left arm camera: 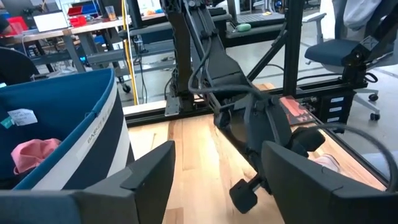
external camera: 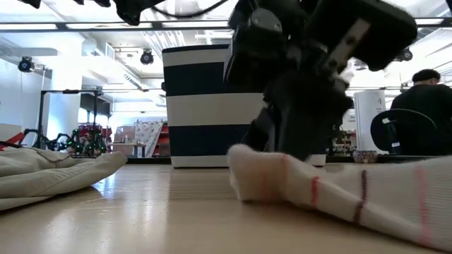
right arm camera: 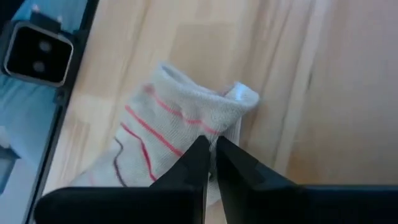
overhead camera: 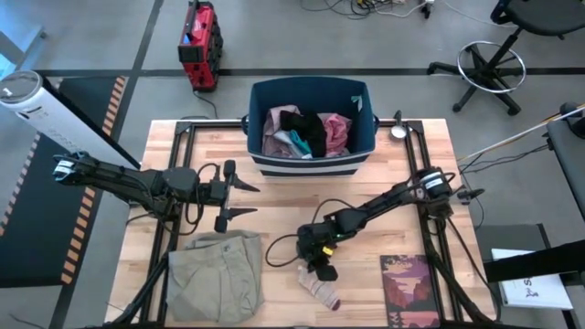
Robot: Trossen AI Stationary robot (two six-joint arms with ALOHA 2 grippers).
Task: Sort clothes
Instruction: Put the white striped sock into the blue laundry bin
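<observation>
While the right gripper (right arm camera: 211, 155) pinches its fingers together on the striped sock's (right arm camera: 168, 134) edge against the table (right arm camera: 311, 93), the left gripper (overhead camera: 245, 199) hovers spread wide, empty; khaki trousers (overhead camera: 215, 274) lie below it.

Sock (overhead camera: 320, 291) far end hidden under right hand (overhead camera: 322, 270); trousers (overhead camera: 217, 276) end just short of desk's near edge; bin's (overhead camera: 309, 163) clothes indistinct.
</observation>
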